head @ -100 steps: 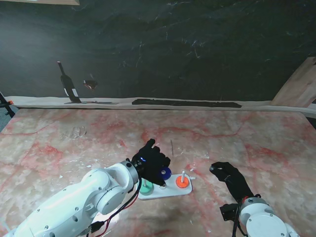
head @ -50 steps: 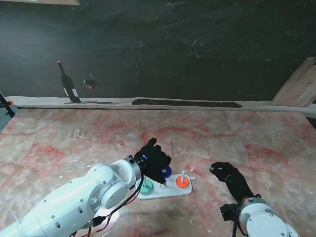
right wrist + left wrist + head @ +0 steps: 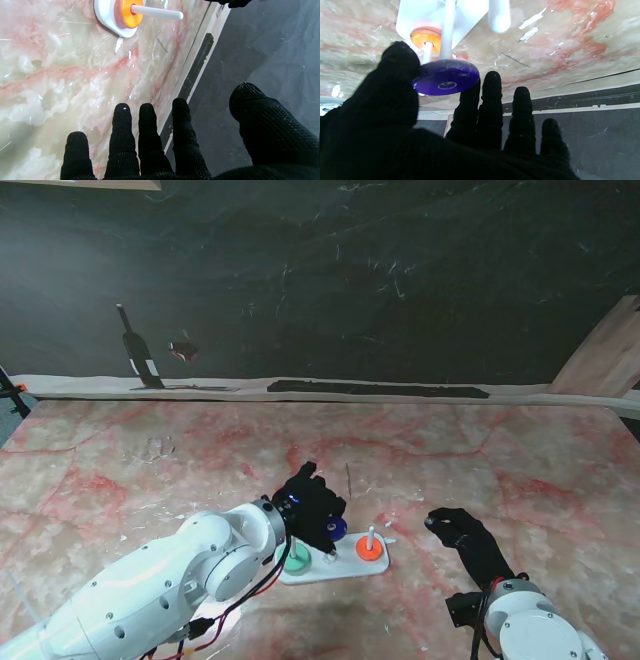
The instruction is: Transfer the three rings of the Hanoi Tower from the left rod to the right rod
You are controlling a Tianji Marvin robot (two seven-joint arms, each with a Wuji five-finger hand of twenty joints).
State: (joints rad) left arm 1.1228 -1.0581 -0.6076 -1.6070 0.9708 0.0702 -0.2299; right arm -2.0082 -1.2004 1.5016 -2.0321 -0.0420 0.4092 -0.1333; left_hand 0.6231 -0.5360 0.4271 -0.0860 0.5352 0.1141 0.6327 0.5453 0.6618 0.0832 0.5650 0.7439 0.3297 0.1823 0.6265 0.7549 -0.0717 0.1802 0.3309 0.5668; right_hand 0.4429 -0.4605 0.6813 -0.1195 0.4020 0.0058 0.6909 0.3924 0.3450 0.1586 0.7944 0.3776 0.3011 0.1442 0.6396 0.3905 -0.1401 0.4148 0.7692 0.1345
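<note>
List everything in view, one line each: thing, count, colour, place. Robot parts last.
Tower base: one, white, on the table near me, between the hands.
Rods: three, white, upright on the base.
Orange ring: one, seated on the right rod.
Green ring: one, at the left rod, partly hidden.
Blue ring: one, pinched in the left hand at the middle rod.
Table: one, pink-veined marble.
Left hand: black glove, part open around the blue ring.
Right hand: black glove, open, right of the base.

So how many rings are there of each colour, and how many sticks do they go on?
Blue ring: 1, pinched in the left hand
Orange ring: 1
Green ring: 1
White rods: 3, the right rod with the orange ring on it
Total: 3 rings and 3 rods, 6 things
</note>
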